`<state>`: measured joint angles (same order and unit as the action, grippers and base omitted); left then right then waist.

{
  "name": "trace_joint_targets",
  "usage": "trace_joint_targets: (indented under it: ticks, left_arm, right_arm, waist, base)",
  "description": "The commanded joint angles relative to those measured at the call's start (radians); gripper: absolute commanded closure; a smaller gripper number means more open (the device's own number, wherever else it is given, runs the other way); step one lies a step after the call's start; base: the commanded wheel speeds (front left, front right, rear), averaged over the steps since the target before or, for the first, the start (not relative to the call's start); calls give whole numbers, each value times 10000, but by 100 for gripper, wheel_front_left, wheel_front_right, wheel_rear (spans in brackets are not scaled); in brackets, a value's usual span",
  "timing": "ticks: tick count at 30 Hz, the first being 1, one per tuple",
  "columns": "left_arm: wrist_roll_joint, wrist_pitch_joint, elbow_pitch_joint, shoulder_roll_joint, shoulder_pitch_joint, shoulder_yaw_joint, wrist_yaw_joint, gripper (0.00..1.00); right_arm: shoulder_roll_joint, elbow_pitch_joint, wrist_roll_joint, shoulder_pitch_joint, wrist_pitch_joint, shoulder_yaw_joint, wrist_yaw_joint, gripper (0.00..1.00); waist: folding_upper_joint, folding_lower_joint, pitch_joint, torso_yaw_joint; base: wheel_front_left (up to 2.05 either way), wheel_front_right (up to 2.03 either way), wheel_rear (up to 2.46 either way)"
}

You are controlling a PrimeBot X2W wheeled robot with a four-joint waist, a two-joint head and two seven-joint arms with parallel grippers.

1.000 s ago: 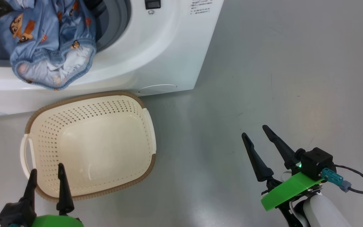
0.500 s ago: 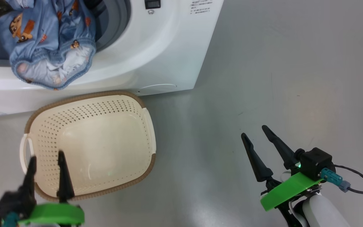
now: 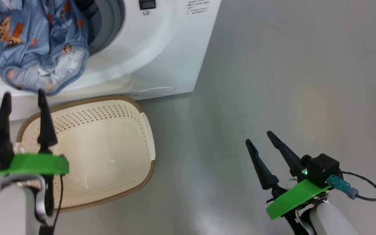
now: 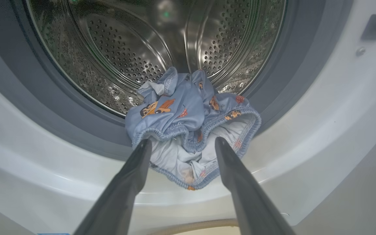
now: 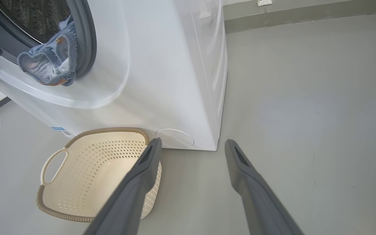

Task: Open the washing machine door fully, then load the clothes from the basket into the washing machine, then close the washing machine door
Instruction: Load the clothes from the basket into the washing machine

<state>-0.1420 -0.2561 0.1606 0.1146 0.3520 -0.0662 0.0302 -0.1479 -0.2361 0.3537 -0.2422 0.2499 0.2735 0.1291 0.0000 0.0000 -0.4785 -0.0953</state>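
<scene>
No words or numbers can be made out. The washing machine carries a small block of dark print on its white front, to the right of the drum opening, but the lines are too fine to read. A pale blue label sits low on the front, close to the floor, and its lettering is too small to tell. The clothes bear small orange cartoon figures with no legible lettering.

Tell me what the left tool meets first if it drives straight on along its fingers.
Likely the crumpled blue garment printed with orange figures, draped over the white washing machine's grey gasket lip; the open left tool frames its hem. Depth is unclear.
</scene>
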Motion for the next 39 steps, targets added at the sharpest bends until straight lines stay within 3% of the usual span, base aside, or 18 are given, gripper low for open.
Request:
trace_joint_targets:
  ticks: [1,13,27,39]
  left_arm:
    - [215,222,121,427,474,-145,-18,0]
    - [269,2157,1772,983,3001,207,-193,0]
    - [235,4586,4028,1294,4790,325,138,0]
    - [30,7148,5459,1330,6008,740,-191,0]
  right_arm:
    - [74,173,29,98,119,224,16,0]
    - [147,130,70,99,119,271,16,0]
    - [294,126,107,-32,119,328,16,0]
    - [422,-51,296,-119,119,509,16,0]
  waist:
    - [0,0,21,-48]
    - [0,0,-6,-260]
    - [0,0,-379,-483]
    - [0,0,-549,-663]
  base:
    - [0,0,0]
    - [0,0,0]
    - [0,0,0]
    - [0,0,0]
